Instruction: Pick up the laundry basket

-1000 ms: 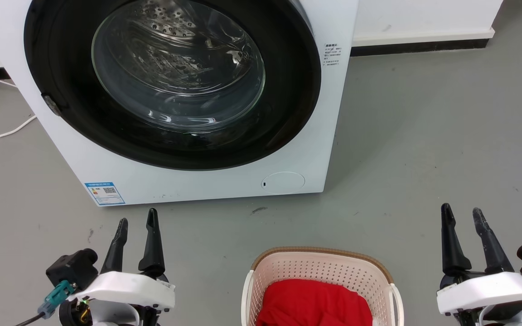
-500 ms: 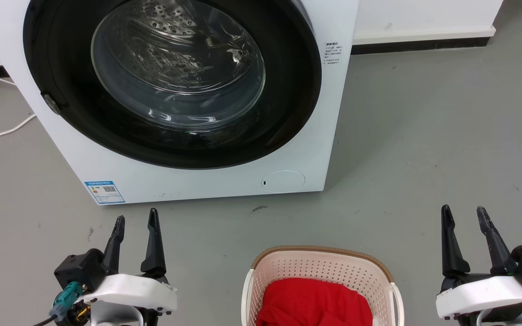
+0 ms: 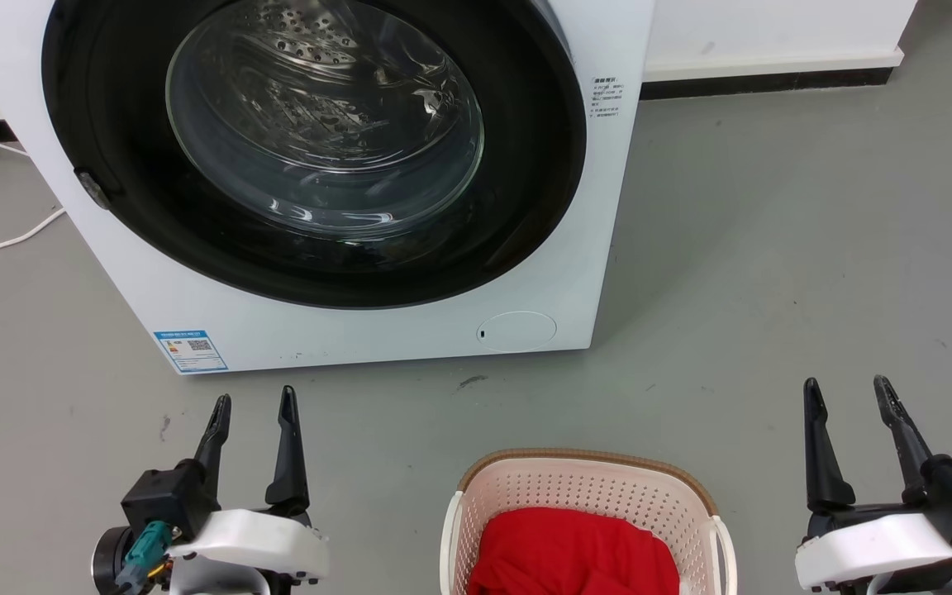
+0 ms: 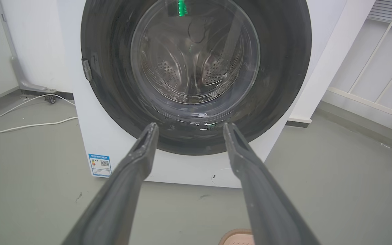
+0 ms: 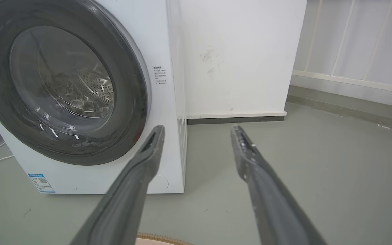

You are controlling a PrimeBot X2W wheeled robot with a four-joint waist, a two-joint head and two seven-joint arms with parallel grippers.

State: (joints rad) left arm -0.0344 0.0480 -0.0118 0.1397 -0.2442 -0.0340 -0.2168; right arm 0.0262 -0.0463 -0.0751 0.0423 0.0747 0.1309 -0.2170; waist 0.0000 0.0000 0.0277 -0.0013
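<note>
Concerns the laundry basket (image 3: 587, 489), standing on the grey floor (image 3: 773, 248) at the bottom middle of the head view, between the two grippers and a little before the washing machine (image 3: 575, 248). Probably light: thin cream-pink plastic, walls full of small round holes, rounded corners, a brown woven-look rim (image 3: 587, 454) along the top. Probably stiff enough to keep its shape, yet likely to flex a little if squeezed at one wall only. Holds a red cloth (image 3: 575, 554), soft and crumpled, adding little weight by the look; may slide if tipped. Best to take hold at the white side handles (image 3: 448, 537), one on each side, so as to keep it level. Smooth plastic there, perhaps slippery for the dark fingers (image 3: 287, 446). Lower part cut off by the picture edge, so impossible to tell the depth.

As for the arms: left gripper (image 3: 254, 397) with fingers spread apart and nothing between them, pointing toward the machine; right gripper (image 3: 846, 382) likewise spread and empty. Both well to the sides of the basket, not touching it.

Further out, a smooth white machine front, with a wide black ring around a round bulging glass door (image 3: 323, 116) and a perforated shiny drum (image 3: 302, 33) behind. Blue label (image 3: 192, 351) at the lower left corner. White cable (image 3: 5, 244) lying on the floor at the left.
</note>
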